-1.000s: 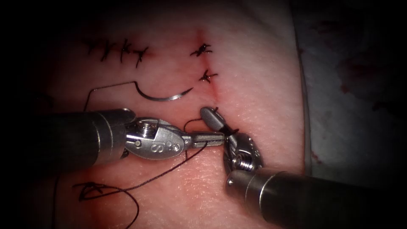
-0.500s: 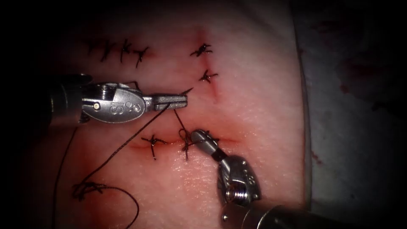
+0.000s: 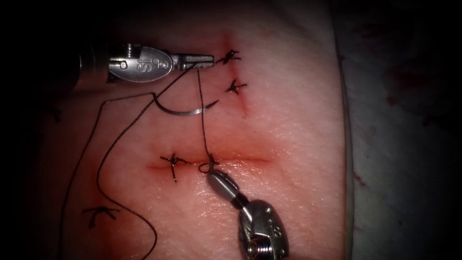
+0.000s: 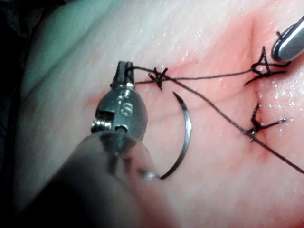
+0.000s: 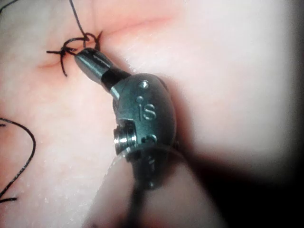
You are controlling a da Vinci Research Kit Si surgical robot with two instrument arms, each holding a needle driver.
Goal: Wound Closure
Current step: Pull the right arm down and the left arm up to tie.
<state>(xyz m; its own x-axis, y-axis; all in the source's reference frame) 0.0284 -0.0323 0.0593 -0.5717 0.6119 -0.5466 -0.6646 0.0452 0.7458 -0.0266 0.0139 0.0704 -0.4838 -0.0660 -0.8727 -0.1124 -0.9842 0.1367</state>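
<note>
The tissue (image 3: 288, 144) has a cross-wise cut (image 3: 245, 160) with one finished stitch (image 3: 173, 162) and a fresh knot (image 3: 208, 166). My left tool (image 3: 201, 60) is far above the cut, shut on the thread (image 3: 202, 115), which runs taut down to the knot. My right tool (image 3: 215, 177) sits just below the knot, shut on the short thread end. The curved needle (image 3: 185, 110) lies free on the tissue between left tool and cut, not in the tissue. In the left wrist view the left tool (image 4: 124, 71) grips the thread (image 4: 204, 76) beside the needle (image 4: 184, 135). In the right wrist view the right tool (image 5: 89, 58) touches the knot (image 5: 76, 46).
An upright cut (image 3: 242, 98) at the upper right carries two stitches (image 3: 230, 57) (image 3: 236, 87). Another stitch (image 3: 100, 213) sits at the lower left. Loose thread (image 3: 103, 159) loops over the left tissue. The tissue's edge (image 3: 345, 144) and a stained cloth (image 3: 404, 120) lie to the right.
My left tool has risen away from the cut with the thread, drawing it taut. My right tool has drawn back downward, and the loop has tightened into a knot on the cut.
</note>
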